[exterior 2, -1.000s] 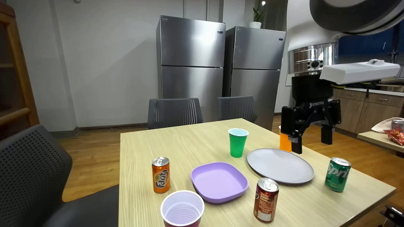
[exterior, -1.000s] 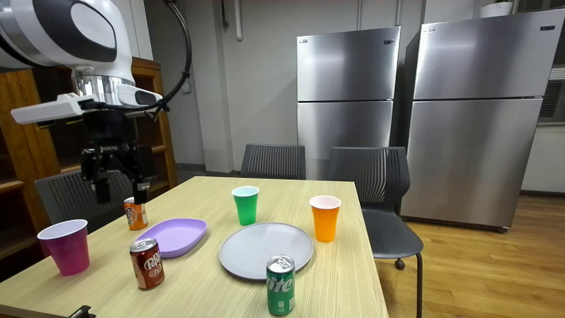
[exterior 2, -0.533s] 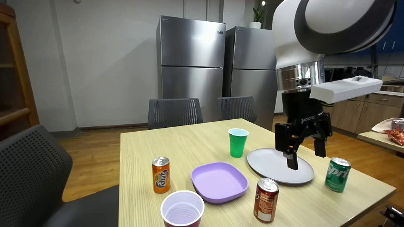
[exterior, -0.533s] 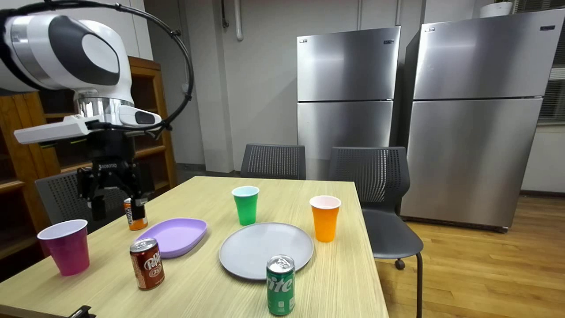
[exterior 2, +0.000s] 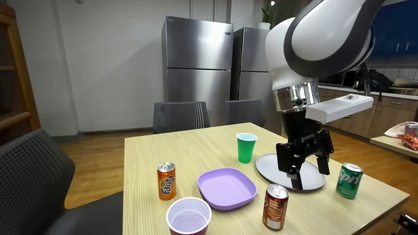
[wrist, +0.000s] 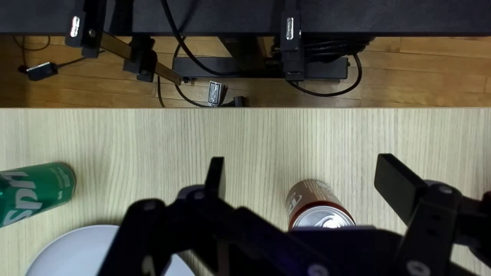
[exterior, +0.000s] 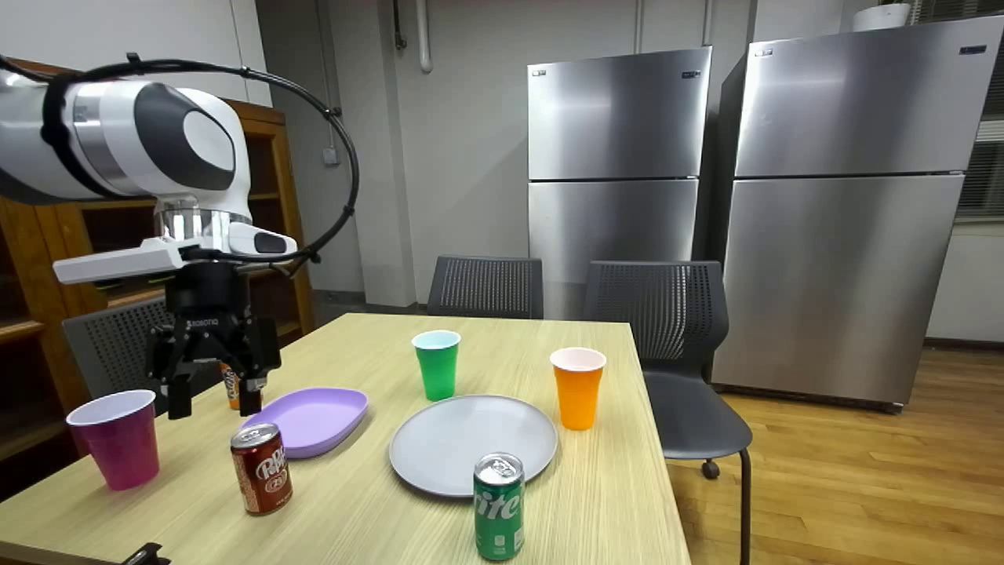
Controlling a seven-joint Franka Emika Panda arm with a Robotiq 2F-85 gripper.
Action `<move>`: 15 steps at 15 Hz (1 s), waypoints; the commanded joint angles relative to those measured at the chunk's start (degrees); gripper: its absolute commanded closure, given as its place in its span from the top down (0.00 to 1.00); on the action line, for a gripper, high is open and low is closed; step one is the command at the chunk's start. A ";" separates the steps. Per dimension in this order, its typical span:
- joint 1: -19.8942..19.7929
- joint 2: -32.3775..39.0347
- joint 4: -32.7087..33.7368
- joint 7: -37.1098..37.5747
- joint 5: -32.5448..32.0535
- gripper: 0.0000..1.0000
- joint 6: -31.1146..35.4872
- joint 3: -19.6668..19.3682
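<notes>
Here's the pincer (wrist: 301, 168) hanging above the pale wooden table (exterior: 376, 510), fingers spread wide, a broad gap between the tips. Lower down and near it, the Dr Pepper can (exterior: 261, 471) stands upright on the table, apart from those fingers; in the wrist view it shows in the space between the tips, the pincer's dark body cutting across its silver lid. Close by that can we've got the lilac plate (exterior 2: 227, 189), squarish with a raised rim, and then the round grey plate (exterior: 471, 443) lying flat. Look at the Sprite can (exterior 2: 349, 181), green and upright, near the grey plate's edge! Over past the lilac plate, in an exterior view, the Fanta can (exterior: 230, 384) peeks out from behind the pincer. Also upright: the green cup (exterior: 437, 373) near the grey plate, the orange cup (exterior: 578, 396) beside that same plate, and the magenta cup (exterior: 121, 451) near the lilac one, its pale inside facing up. Past the table's far edge, dark chairs (exterior: 486, 286), and behind them two steel refrigerators (exterior: 616, 118), gleaming under the light.
</notes>
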 commanded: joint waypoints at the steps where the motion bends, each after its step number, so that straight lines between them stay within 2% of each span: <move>1: 0.98 4.84 2.96 0.85 -0.55 1.00 1.60 -0.41; 15: 2.05 16.84 7.79 -0.96 0.55 1.00 13.07 -1.73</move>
